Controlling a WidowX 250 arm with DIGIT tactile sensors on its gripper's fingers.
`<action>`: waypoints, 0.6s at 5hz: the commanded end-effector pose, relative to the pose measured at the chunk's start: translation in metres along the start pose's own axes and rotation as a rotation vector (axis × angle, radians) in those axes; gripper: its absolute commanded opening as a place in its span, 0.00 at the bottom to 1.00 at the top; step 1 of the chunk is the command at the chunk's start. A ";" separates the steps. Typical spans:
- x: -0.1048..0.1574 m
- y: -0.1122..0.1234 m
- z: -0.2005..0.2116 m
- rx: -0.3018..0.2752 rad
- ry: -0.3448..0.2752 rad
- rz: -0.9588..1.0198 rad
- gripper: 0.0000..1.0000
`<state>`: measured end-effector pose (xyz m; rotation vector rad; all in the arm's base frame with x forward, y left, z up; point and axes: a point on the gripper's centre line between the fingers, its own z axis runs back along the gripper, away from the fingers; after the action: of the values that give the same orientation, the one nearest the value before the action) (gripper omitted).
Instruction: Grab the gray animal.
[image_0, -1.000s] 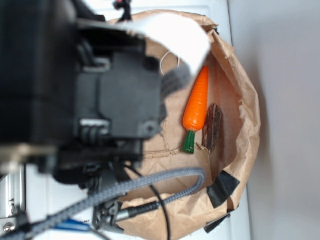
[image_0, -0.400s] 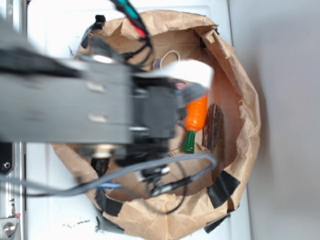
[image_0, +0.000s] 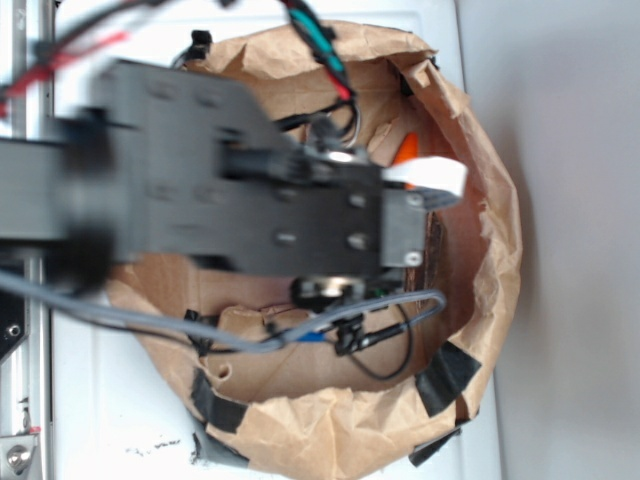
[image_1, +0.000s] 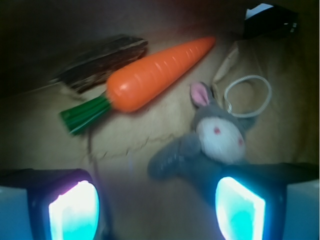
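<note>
**Site condition: gray animal on bag floor, gripper spread above it**

The white worktop (image_0: 120, 400) carries a crumpled brown paper bag (image_0: 490, 200) rolled down into a shallow basin, patched at its rim with strips of black tape (image_0: 445, 375). A plain pale wall fills the right side of the exterior view. The bag's floor is creased brown paper, dim toward the far wall in the wrist view.

In the exterior view the black robot arm (image_0: 200, 200) reaches over the bag and hides most of its contents; only a sliver of orange shows beside the arm's end.

In the wrist view the gripper (image_1: 155, 207) is spread wide, nothing between its two fingers (image_1: 72, 210), which glow cyan at the bottom corners. The gray animal (image_1: 210, 145) lies on the bag floor toward the right-hand finger, whose tip overlaps the lower body in the frame; whether they touch cannot be told. The head and cream face are fully visible above that finger.

The toy's long axis runs roughly up the frame, leaning slightly right: the pink-lined ear points to the far wall, the body toward the camera. One gray limb stretches out to the left. The white loop cord (image_1: 248, 95) lies curled on the paper just right of the head.

An orange carrot (image_1: 155, 75) lies diagonally just beyond the toy, green stem lower left, tip upper right, apart from the ear. A dark strip (image_1: 100, 62) lies behind the carrot; its nature cannot be told.
</note>
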<state>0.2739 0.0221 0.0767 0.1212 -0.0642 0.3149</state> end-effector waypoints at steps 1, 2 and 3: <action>0.026 0.014 -0.017 -0.010 -0.062 0.019 1.00; 0.039 0.018 -0.034 0.088 -0.056 0.103 1.00; 0.042 0.023 -0.037 0.148 -0.067 0.135 1.00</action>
<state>0.3013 0.0615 0.0343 0.2812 -0.0700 0.4506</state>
